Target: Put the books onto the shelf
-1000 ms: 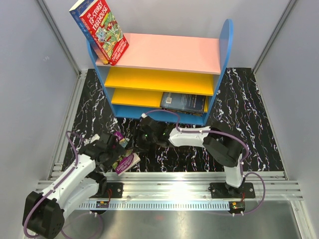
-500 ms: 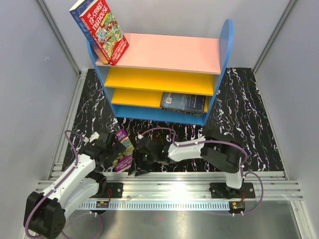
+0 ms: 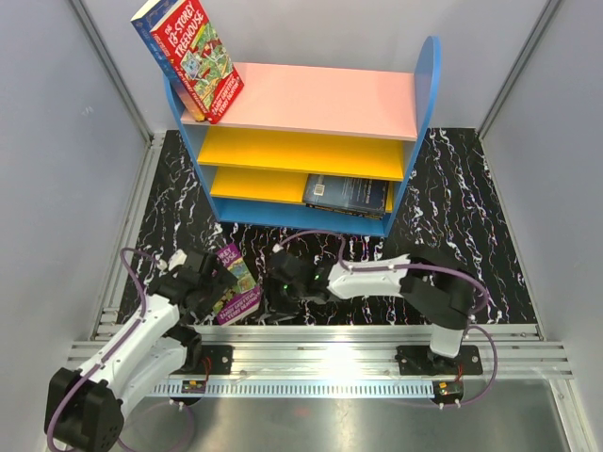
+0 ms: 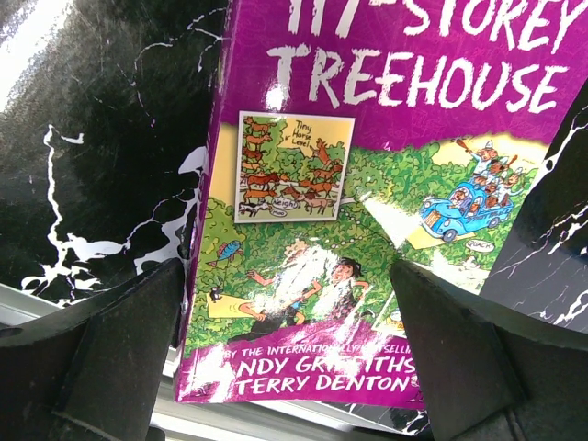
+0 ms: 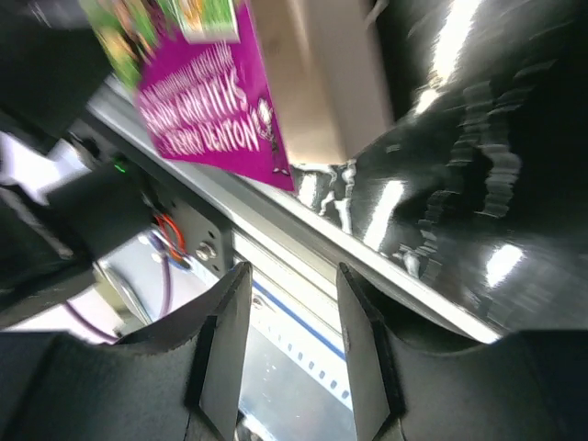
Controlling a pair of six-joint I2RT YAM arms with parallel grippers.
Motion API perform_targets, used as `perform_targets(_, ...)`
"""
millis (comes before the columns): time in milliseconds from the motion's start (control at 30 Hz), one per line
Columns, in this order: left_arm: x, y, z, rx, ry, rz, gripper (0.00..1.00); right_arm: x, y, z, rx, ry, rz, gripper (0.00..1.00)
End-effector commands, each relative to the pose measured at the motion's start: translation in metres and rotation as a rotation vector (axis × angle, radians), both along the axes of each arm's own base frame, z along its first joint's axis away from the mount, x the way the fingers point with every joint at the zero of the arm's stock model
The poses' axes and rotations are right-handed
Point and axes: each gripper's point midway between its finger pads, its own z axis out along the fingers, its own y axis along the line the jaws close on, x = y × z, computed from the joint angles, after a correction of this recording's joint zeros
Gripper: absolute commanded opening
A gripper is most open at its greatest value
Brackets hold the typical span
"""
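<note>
Left gripper (image 3: pixel 215 285), lower left of the frame, stands wide apart, fingers (image 4: pixel 101 358) flanking the purple paperback book (image 3: pixel 237 290), which lies on the black marbled table (image 3: pixel 452 188), near edge at the aluminium rail (image 3: pixel 377 344). Cover reads "STOREY TREEHOUSE", "TERRY DENTON". Right gripper (image 3: pixel 280 299), just right of it, is partly apart and empty. Bare tabletop separates them from the blue-sided shelf (image 3: pixel 429 75), upper centre, carrying a red "TREEHOUSE" paperback (image 3: pixel 200 58) and a dark blue book (image 3: pixel 347 195).

Three books (image 3: pixel 200 58); one shelf (image 3: pixel 320 99), four boards; two claws (image 3: pixel 215 279).
</note>
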Motion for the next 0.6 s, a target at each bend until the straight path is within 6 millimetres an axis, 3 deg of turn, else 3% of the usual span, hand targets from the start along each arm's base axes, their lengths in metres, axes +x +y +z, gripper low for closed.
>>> perform_targets(0, 0.004, 0.003, 0.0, 0.006, -0.036, 0.005, 0.99, 0.049, -0.026, 0.027, 0.013, -0.099, -0.112, 0.5)
perform_targets(100, 0.002, 0.001, -0.003, -0.004, -0.033, 0.002, 0.99, 0.061, -0.03, 0.037, 0.037, -0.115, -0.118, 0.51)
perform_targets(167, 0.001, 0.001, -0.004, -0.009, -0.033, 0.0, 0.99, 0.063, -0.02, 0.043, 0.056, -0.127, -0.089, 0.51)
perform_targets(400, 0.003, -0.001, -0.001, -0.012, -0.038, -0.008, 0.99, 0.071, 0.009, 0.039, 0.094, -0.091, -0.083, 0.5)
perform_targets(567, 0.005, -0.002, 0.001, -0.013, -0.04, -0.016, 0.99, 0.071, 0.019, 0.029, 0.107, -0.056, -0.086, 0.49)
